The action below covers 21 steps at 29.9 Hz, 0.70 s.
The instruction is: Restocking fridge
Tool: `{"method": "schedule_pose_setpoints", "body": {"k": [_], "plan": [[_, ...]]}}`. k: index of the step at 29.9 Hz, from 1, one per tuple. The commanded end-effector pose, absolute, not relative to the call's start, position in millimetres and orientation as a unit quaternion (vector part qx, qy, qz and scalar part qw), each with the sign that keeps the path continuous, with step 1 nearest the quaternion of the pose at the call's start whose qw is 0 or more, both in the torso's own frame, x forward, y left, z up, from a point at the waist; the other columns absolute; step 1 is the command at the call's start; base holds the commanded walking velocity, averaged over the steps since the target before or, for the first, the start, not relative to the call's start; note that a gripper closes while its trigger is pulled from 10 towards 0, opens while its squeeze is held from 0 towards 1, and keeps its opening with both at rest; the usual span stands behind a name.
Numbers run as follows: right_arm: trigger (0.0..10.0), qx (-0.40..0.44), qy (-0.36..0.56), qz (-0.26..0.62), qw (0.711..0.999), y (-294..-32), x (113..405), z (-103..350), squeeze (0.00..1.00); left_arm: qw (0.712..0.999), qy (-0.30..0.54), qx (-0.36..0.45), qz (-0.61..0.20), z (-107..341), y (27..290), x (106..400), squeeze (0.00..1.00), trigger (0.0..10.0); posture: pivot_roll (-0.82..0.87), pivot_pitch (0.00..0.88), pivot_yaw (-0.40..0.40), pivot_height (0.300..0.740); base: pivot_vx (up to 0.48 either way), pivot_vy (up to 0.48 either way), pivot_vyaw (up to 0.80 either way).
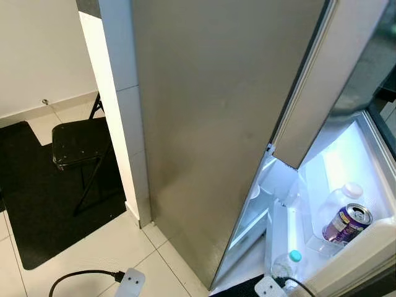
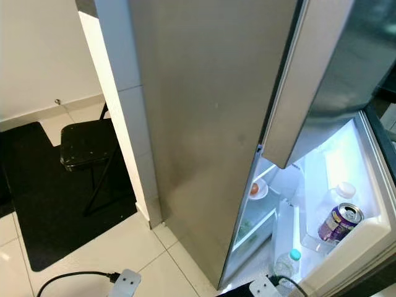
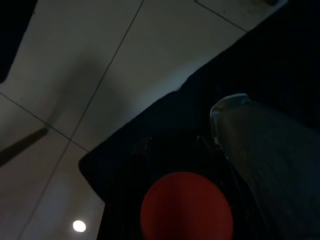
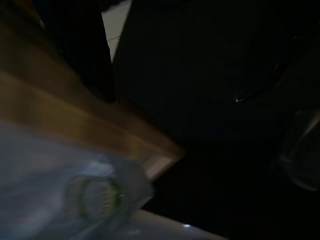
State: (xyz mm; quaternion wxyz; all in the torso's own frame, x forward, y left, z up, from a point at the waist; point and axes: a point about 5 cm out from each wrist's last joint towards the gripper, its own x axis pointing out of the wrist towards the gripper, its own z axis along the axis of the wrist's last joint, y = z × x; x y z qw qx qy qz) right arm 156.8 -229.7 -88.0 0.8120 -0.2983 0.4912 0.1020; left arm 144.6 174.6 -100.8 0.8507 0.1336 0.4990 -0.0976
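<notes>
Nearest, our left gripper (image 3: 182,150) — dark, fingers unreadable — sits over a red round object (image 3: 186,206); right gripper's fingers we cannot tell either. Beyond, the open fridge door (image 1: 362,247) holds a purple can (image 1: 348,223), tilted, top pointing up and away, almost wholly in view above the shelf rim. Farther left, a black chair (image 1: 77,143).

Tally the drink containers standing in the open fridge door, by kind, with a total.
Cans: 1, the purple can.
Bottles: 2, the white-capped bottle behind the can and the teal-capped bottle lower down.
Total: 3
</notes>
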Motion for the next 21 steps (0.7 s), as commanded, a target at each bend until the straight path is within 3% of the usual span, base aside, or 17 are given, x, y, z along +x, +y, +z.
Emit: {"method": "schedule_pose_setpoints", "body": {"k": [1, 4, 6, 9, 14, 18, 21], "plan": [[10.0, -0.295, 0.494, 0.081, 0.814, -237, 158, -86, 0.00, 0.836, 0.524, 0.128, -0.101, -107, 174, 128, 0.00, 10.0, 0.02, 0.047, -0.045, 0.740, 0.000, 0.000, 0.00], [10.0, -0.282, 0.491, 0.048, 0.823, -245, 162, -82, 0.00, 0.836, 0.520, 0.138, -0.105, -105, 181, 131, 0.00, 10.0, 0.02, 0.078, -0.026, 0.740, 0.000, 0.000, 0.00], [10.0, -0.260, 0.498, 0.006, 0.828, -253, 154, -83, 0.00, 0.828, 0.526, 0.163, -0.110, -104, 196, 127, 0.00, 10.0, 0.02, 0.033, -0.028, 0.740, 0.000, 0.000, 0.00], [10.0, -0.232, 0.508, -0.017, 0.829, -254, 143, -87, 0.00, 0.831, 0.527, 0.153, -0.085, -103, 208, 125, 0.00, 10.0, 0.05, 0.054, -0.034, 0.740, 0.000, 0.000, 0.00], [10.0, -0.225, 0.523, -0.007, 0.822, -251, 133, -91, 0.00, 0.831, 0.527, 0.163, -0.074, -101, 218, 126, 0.00, 10.0, 0.08, 0.075, -0.070, 0.740, 0.000, 0.000, 0.00], [10.0, -0.242, 0.520, 0.011, 0.819, -254, 137, -89, 0.00, 0.854, 0.507, 0.116, -0.032, -98, 211, 137, 0.00, 10.0, 0.08, 0.040, -0.056, 0.740, 0.000, 0.000, 0.00], [10.0, -0.228, 0.498, 0.002, 0.837, -255, 149, -84, 0.00, 0.847, 0.515, 0.122, -0.056, -102, 201, 133, 0.00, 10.0, 0.04, 0.051, -0.052, 0.740, 0.000, 0.000, 0.00]]}}
